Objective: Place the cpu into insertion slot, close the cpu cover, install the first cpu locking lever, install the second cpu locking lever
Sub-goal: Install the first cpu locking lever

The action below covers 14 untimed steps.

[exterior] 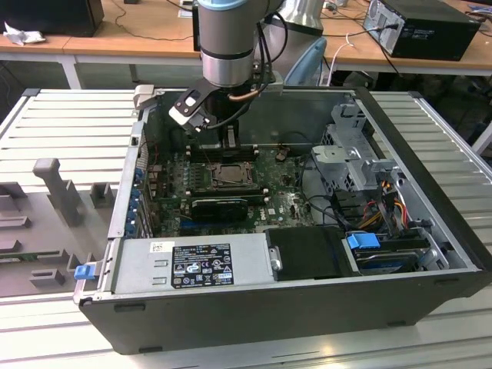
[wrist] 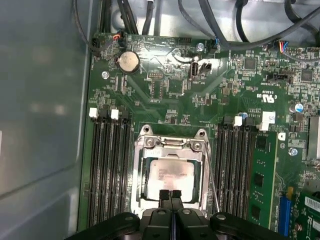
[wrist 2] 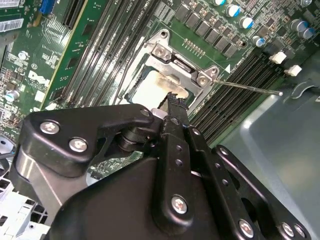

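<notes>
Hanging at edge of cpu cover (wrist: pixel 170 149), gripper (wrist: pixel 170 193) pinched together, empty, cpu (wrist: pixel 169 175) inside

Soft room light is falling evenly from above; the case (exterior: pixel 269 311) walls are shading the board (exterior: pixel 288 204). Glare is bleaching the cpu (wrist: pixel 170 175) (wrist 2: pixel 150 92) in both wrist views, and the coin cell (wrist: pixel 128 61) is glinting.

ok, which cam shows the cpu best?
First wrist view: the cpu faces the camera squarely, nearly its whole pale face visible inside the cover cut-out, the shut tool at one edge. Second wrist view shows it slanted, partly behind the tool. Exterior view shows it small, below the arm.
</notes>
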Tool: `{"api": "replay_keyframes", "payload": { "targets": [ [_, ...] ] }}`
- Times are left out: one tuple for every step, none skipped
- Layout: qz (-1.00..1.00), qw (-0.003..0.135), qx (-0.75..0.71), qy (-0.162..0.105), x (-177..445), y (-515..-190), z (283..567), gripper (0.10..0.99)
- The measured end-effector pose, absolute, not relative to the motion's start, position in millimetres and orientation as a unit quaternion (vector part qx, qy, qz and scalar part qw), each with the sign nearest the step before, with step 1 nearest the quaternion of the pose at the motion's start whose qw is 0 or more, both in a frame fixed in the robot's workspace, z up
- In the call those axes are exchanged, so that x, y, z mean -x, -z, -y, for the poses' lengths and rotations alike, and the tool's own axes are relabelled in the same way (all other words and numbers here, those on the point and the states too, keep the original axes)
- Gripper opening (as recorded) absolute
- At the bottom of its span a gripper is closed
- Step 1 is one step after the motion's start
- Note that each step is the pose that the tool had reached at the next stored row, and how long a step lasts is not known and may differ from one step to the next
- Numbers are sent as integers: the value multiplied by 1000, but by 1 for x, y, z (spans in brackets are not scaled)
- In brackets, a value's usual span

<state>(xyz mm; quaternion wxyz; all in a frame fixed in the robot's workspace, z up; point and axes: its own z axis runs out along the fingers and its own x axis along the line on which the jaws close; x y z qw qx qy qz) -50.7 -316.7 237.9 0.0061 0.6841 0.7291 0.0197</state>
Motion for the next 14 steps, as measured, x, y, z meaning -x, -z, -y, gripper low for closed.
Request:
{"api": "replay_keyframes", "payload": {
  "targets": [
    [-729,6,-684,-20,51,-238,317,106],
    [-729,6,-684,-20,51,-238,317,106],
    [-729,6,-684,-20,51,-238,317,106],
    [-729,6,-684,-20,51,-238,317,106],
    [-729,6,-684,-20,51,-239,317,106],
    [-729,6,-684,-20,51,-239,317,106],
    [-729,6,-684,-20,51,-239,317,106],
    [-729,6,-684,-20,51,-240,317,106],
    [-729,6,-684,-20,51,-240,317,106],
    [-729,6,-684,-20,51,-241,317,106],
    [-729,6,-684,-20,51,-241,317,106],
    [-729,6,-684,-20,51,-241,317,106],
    [-729,6,-684,-20,51,-241,317,106],
    [-729,6,-684,-20,51,-242,317,106]
  ]
}}
